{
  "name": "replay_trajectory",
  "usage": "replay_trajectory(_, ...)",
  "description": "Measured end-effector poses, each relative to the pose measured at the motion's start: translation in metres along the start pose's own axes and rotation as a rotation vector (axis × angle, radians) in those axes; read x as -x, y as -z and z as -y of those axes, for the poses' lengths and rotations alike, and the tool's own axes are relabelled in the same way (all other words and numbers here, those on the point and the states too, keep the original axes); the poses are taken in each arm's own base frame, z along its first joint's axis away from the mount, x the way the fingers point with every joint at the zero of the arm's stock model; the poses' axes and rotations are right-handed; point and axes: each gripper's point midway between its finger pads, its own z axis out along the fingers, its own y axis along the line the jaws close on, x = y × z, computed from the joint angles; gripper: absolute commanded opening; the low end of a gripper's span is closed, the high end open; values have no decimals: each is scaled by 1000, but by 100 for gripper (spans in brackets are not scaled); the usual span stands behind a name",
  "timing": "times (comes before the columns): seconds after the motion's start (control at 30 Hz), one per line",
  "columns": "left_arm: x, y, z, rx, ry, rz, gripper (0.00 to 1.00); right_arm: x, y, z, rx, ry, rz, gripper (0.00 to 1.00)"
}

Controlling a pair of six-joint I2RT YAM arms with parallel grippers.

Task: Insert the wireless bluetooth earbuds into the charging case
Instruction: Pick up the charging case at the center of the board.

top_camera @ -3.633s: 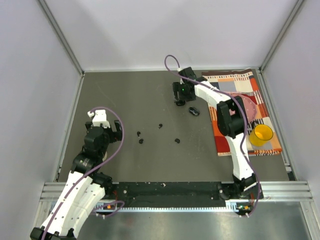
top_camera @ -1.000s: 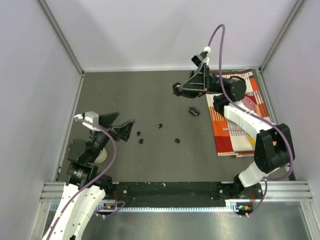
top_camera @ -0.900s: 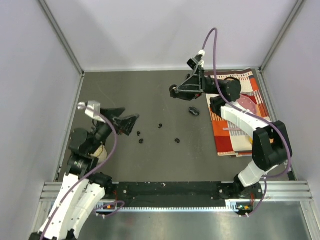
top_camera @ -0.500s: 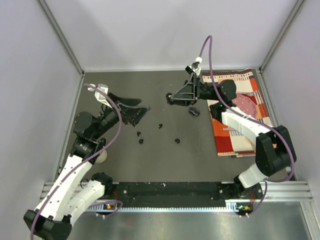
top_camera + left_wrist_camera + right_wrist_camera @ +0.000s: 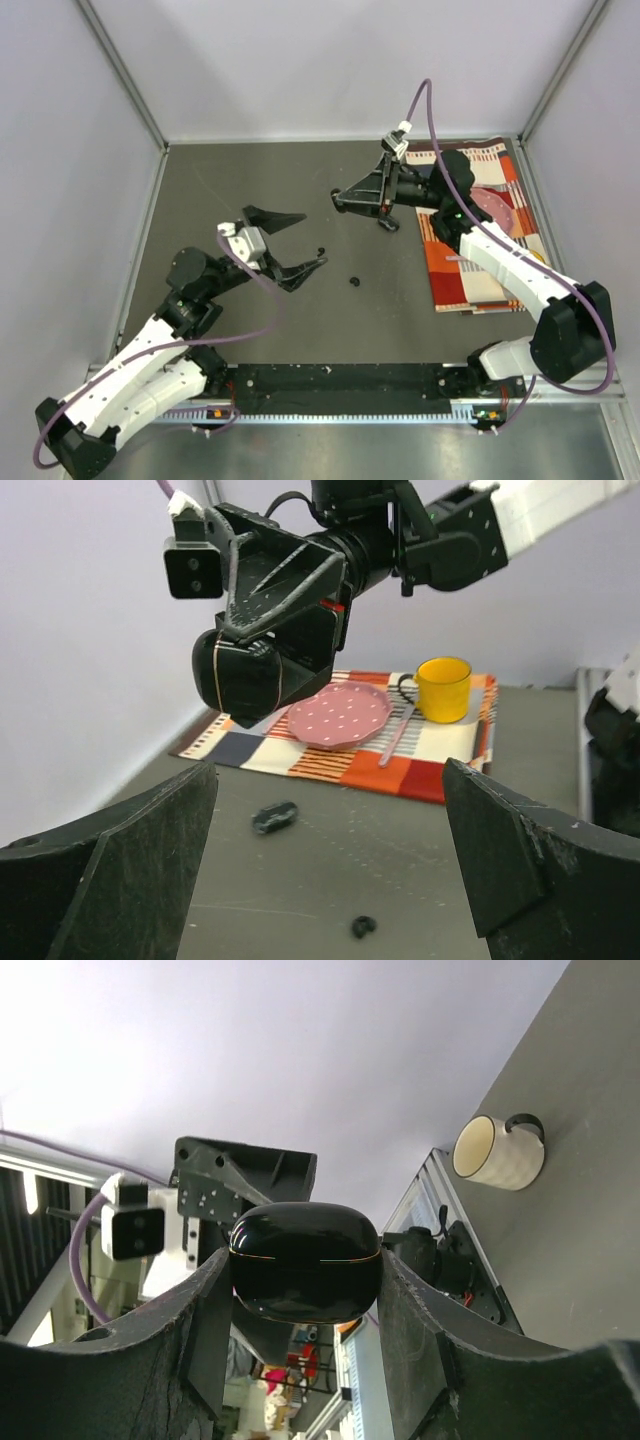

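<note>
At the mat's (image 5: 447, 272) ten o'clock, right gripper (image 5: 342, 198) clamps the case (image 5: 305, 1262); at its nine o'clock, left gripper (image 5: 313, 238) gapes empty near earbuds (image 5: 353, 281).

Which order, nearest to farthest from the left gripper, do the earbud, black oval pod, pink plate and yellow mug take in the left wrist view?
1. Earbud, on the table just ahead.
2. Black oval pod, farther out on the table.
3. Pink plate, on the striped mat.
4. Yellow mug, behind the plate.
</note>
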Motion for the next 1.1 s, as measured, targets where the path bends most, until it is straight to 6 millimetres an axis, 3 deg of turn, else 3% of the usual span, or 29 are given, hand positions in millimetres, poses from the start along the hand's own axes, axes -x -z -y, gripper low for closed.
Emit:
replay_trajectory(0.23,-11,-19,2,-13,-215,13,99,-8,-3,8,-35,-49,-17,22)
replay_trajectory(0.4,-10,-33,-11,36,-295,50,99,-10,-3,10,-45,-65,-28,22)
replay_trajectory(0.57,-21,-46,-20,56,-331,45,98,-15,-4,8,-38,-70,-48,22)
replay_trajectory(0.8,-36,-57,-28,66,-352,23,85,-22,-6,3,-23,-75,-76,22)
replay_trajectory(1.1,-18,-61,-33,105,-371,82,72,-23,-6,0,-16,-80,-82,22)
